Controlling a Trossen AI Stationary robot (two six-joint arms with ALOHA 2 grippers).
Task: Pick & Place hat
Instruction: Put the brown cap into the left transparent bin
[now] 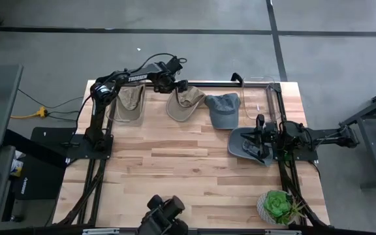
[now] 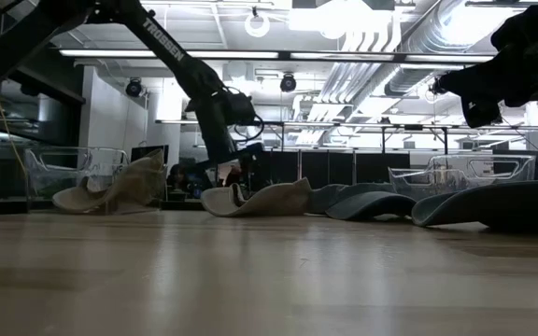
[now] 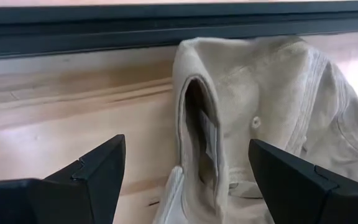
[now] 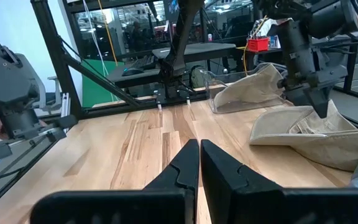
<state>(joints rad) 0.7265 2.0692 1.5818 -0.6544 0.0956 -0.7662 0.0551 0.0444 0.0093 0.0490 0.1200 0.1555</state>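
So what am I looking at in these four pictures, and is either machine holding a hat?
Two robot arms work at a wooden table. One picture looks straight down, one looks level along the tabletop, and two come from cameras on the arms' wrists. Four hats lie there: two tan hats, one far left and one at centre, a blue-grey cap and a grey hat. A small plant stands near one corner. The left hand is open over the centre tan hat, holding nothing. The right hand is shut and empty.

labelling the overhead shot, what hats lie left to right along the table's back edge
floppy tan cloth hat → second tan cloth hat, under the left arm's open fingers → blue-grey cloth cap → dark grey cap, lower down by the right arm
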